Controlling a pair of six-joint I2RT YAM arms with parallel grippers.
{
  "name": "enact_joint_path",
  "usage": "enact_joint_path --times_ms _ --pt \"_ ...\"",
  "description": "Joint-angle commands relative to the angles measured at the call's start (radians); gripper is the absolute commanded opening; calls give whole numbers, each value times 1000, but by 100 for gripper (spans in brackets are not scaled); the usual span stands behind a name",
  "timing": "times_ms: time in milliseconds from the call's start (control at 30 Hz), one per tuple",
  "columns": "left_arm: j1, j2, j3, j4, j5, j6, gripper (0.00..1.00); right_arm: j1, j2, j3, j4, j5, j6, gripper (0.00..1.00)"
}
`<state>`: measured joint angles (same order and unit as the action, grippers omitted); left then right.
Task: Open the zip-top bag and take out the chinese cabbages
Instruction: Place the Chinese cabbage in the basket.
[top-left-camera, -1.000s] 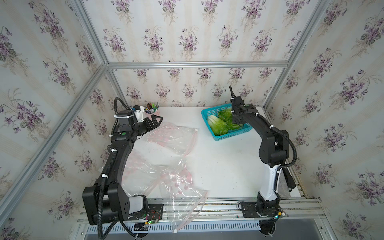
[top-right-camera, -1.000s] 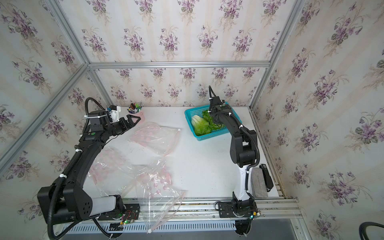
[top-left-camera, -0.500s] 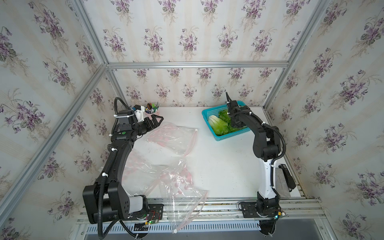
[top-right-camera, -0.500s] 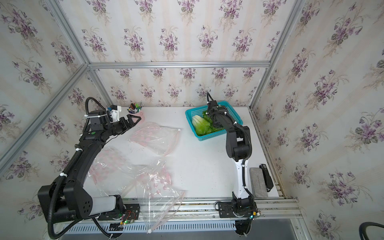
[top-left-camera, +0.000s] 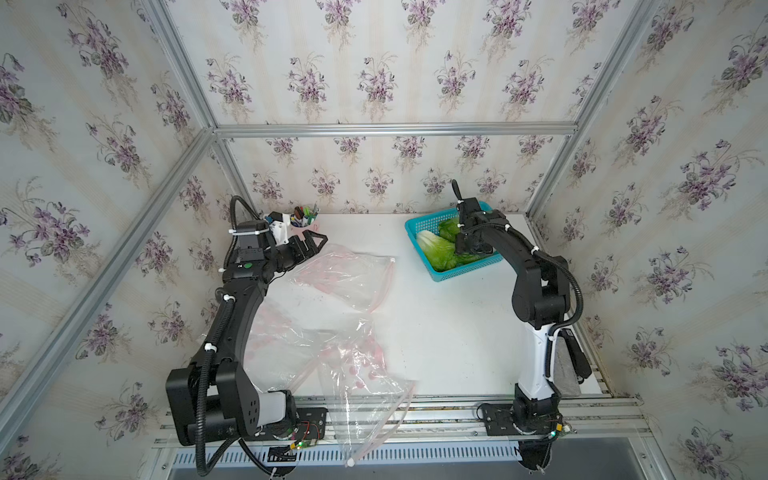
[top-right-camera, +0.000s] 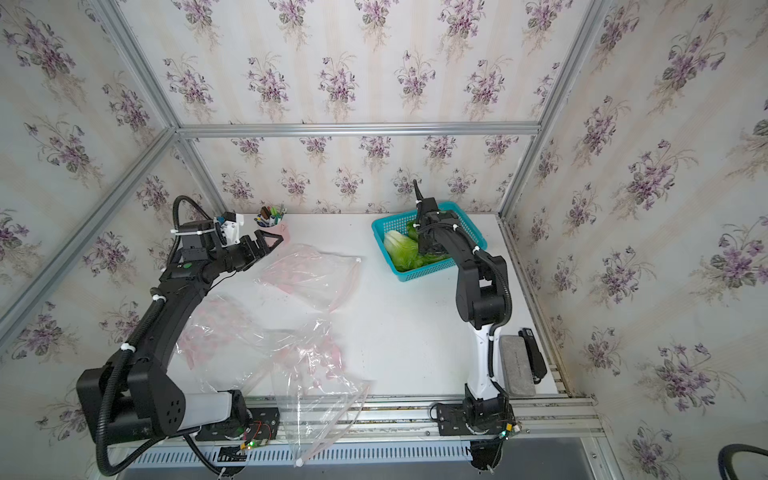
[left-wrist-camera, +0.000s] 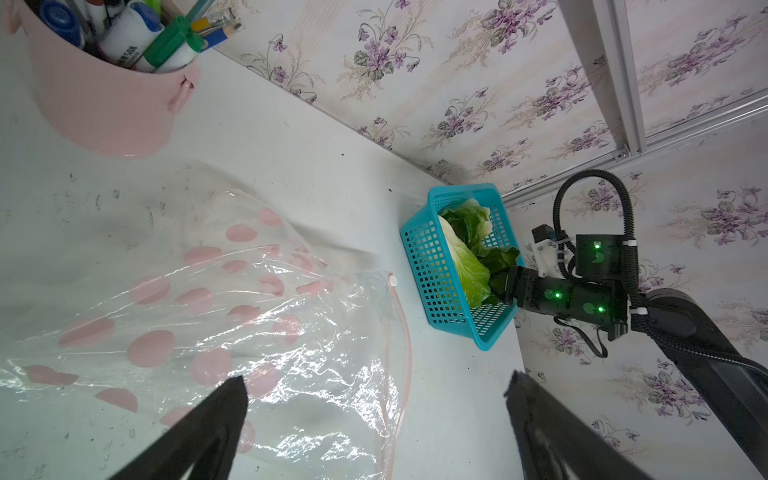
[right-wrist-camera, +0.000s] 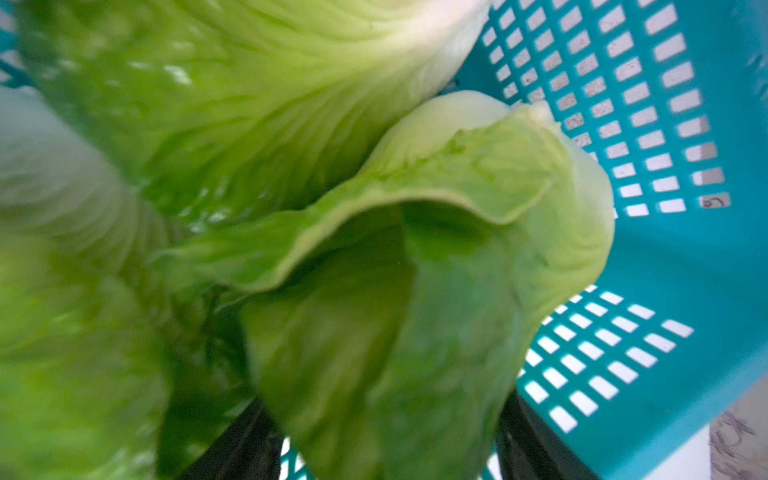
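Note:
The zip-top bag (top-left-camera: 345, 274) (top-right-camera: 311, 270), clear with pink dots, lies flat and looks empty on the white table. My left gripper (top-left-camera: 318, 243) (left-wrist-camera: 376, 378) hovers open over the bag's (left-wrist-camera: 208, 311) left end, holding nothing. The chinese cabbages (top-left-camera: 436, 249) (top-right-camera: 401, 249) (left-wrist-camera: 469, 266) lie in a teal basket (top-left-camera: 469, 270) (top-right-camera: 432, 272) at the back right. My right gripper (top-left-camera: 467, 249) (right-wrist-camera: 384, 403) is down in the basket, jaws spread wide. A cabbage leaf (right-wrist-camera: 415, 249) lies between the jaws, with a gap at one finger (right-wrist-camera: 245, 440).
Two more crumpled clear bags (top-left-camera: 291, 345) (top-left-camera: 365, 386) lie near the table's front left, one hanging over the front rail. A pink pen cup (top-left-camera: 305, 218) (left-wrist-camera: 104, 104) stands at the back left. A grey block (top-right-camera: 515, 365) sits by the right arm's base.
My right gripper has gone from shut to open inside the basket, and its arm has folded in closer over the cabbages. The left arm has not moved.

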<state>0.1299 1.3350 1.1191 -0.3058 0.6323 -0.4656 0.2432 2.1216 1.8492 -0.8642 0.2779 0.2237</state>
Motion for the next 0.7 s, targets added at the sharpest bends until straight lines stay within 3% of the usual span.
enact_joint_path --times_ms 0,300,533,667 --pt "-16 0 11 -12 -3 18 99 3 -53 -25 10 -104 -6 74" --pt "-142 -67 37 -283 -123 134 99 -36 -251 -240 203 -220 8 67" --pt "-289 -219 -30 -458 -273 109 99 -93 -203 -176 248 -237 23 29" --pt "-408 -286 -69 -517 -336 47 97 -99 -249 -209 315 -280 29 28"
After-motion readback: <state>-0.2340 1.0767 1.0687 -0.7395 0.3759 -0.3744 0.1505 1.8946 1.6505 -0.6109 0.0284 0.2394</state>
